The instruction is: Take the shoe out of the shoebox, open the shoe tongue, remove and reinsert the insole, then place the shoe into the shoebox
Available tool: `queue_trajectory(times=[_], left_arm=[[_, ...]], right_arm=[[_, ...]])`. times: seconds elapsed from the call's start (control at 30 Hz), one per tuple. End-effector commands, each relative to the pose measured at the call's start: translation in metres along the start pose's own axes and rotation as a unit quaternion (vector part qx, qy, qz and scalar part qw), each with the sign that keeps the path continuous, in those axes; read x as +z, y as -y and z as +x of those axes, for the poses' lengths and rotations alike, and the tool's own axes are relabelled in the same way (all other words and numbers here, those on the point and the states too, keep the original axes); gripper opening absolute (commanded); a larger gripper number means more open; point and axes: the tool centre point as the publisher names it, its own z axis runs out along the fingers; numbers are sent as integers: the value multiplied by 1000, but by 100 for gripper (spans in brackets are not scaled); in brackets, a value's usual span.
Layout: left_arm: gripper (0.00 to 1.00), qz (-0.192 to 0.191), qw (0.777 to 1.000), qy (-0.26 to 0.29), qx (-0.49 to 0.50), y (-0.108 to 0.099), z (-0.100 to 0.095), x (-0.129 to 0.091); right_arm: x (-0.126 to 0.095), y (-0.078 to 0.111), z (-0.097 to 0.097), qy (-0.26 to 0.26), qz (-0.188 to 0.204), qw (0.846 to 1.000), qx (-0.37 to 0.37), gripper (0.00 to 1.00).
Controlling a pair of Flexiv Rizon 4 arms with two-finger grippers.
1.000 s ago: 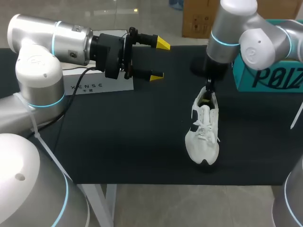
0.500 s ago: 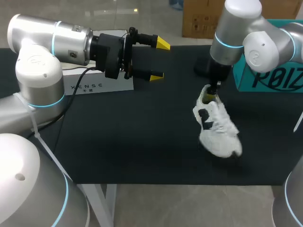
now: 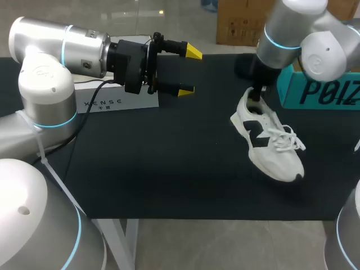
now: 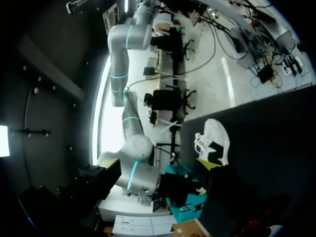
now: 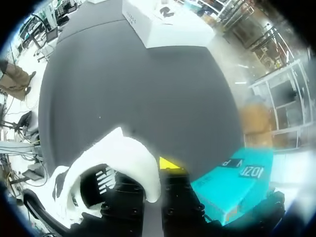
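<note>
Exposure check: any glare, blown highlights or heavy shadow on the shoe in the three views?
Head view: shoe evenly lit, laces and dark side mark readable, only a faint shadow under it on the black table. Right wrist view: shoe collar blown out to flat white at the right gripper. Left wrist view: mostly dark, but the shoe is bright enough to pick out, with no glare on it.

One shoe point(image 3: 270, 147), one shoebox point(image 3: 323, 93), one white box point(image 3: 121, 102)

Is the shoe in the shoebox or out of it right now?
Out. The shoe is over the black table beside the teal shoebox, its heel collar pinched by the right gripper.
</note>
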Motion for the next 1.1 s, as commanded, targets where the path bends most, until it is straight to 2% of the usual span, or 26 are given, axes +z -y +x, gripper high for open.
queue_trajectory(times=[0.03, 0.27, 0.4, 0.47, 1.1], left_arm=[[100, 0, 1000, -2, 0, 0, -1, 0], [100, 0, 1000, -2, 0, 0, -1, 0], [100, 0, 1000, -2, 0, 0, -1, 0], [100, 0, 1000, -2, 0, 0, -1, 0], [100, 0, 1000, -2, 0, 0, -1, 0]], right_arm=[[-69, 5, -16, 39, 8, 999, 11, 0], [-126, 33, -68, 98, 11, 994, 54, 0], [-141, 40, -80, 102, 24, 993, 55, 0], [-145, 40, -79, 87, 22, 995, 42, 0], [-145, 40, -79, 87, 22, 995, 42, 0]])
